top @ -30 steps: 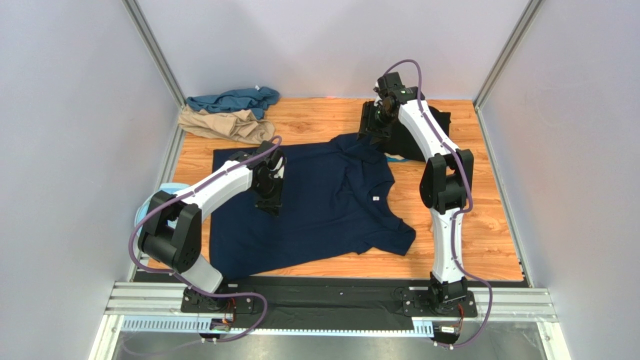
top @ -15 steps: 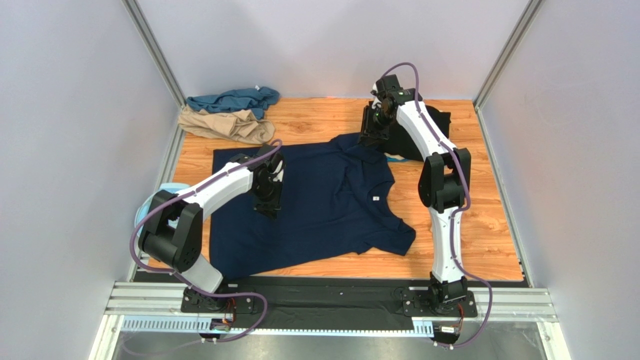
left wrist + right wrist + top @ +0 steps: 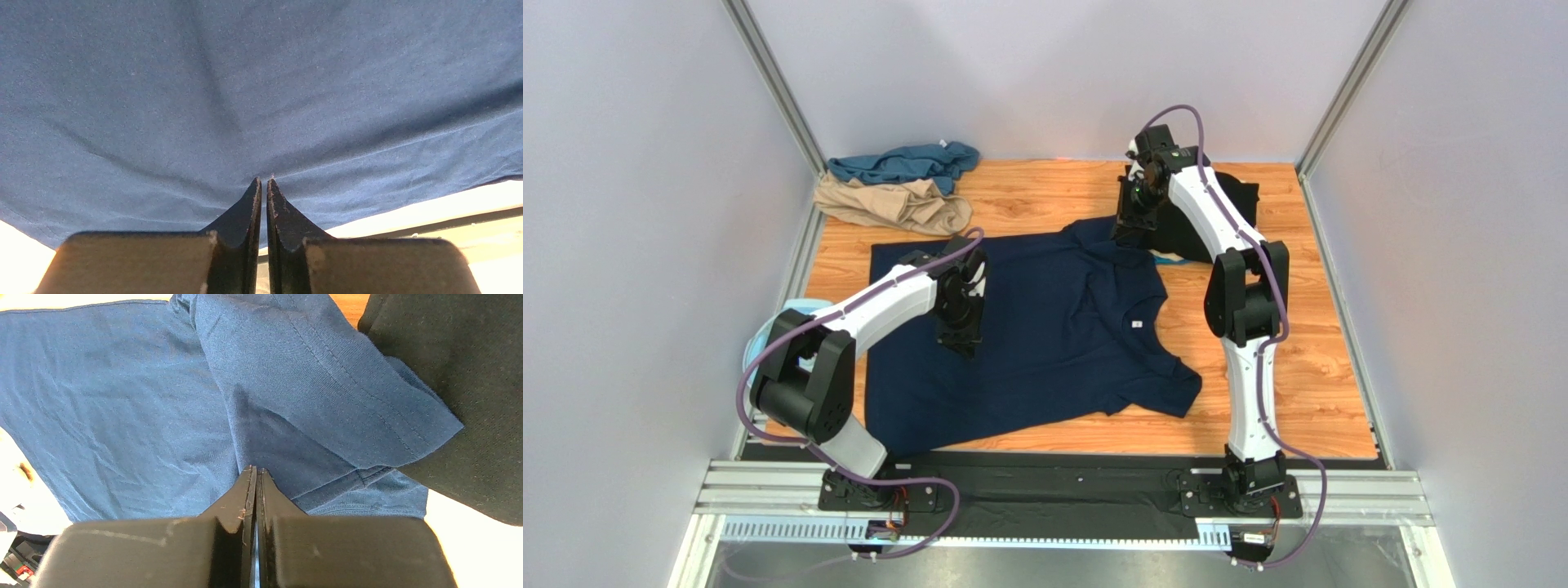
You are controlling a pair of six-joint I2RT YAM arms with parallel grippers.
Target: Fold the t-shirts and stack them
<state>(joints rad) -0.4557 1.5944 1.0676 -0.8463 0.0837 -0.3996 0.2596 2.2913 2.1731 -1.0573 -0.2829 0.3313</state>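
Note:
The dark navy t-shirt [image 3: 1063,331] lies spread over the middle of the wooden table. My left gripper [image 3: 961,333] rests on its left half. In the left wrist view the tips [image 3: 264,179] are pinched together on navy cloth [image 3: 245,92], and creases run out from them. My right gripper [image 3: 1127,233] sits at the shirt's far edge by a sleeve [image 3: 319,373]. Its tips [image 3: 253,468] are shut above a crease of the navy fabric [image 3: 123,404]. The black t-shirt [image 3: 1241,202] lies behind the right arm, its edge [image 3: 466,386] under the sleeve. The teal [image 3: 903,163] and tan [image 3: 891,202] t-shirts lie crumpled at the far left.
A pale blue ring [image 3: 795,306] lies at the table's left edge, partly behind my left arm. Grey walls with metal posts close in the table on three sides. Bare wood [image 3: 1308,368] shows right of the navy shirt.
The right gripper's jaws have closed above the navy cloth by the sleeve, and its wrist has shifted slightly. The left arm and the shirt have not moved.

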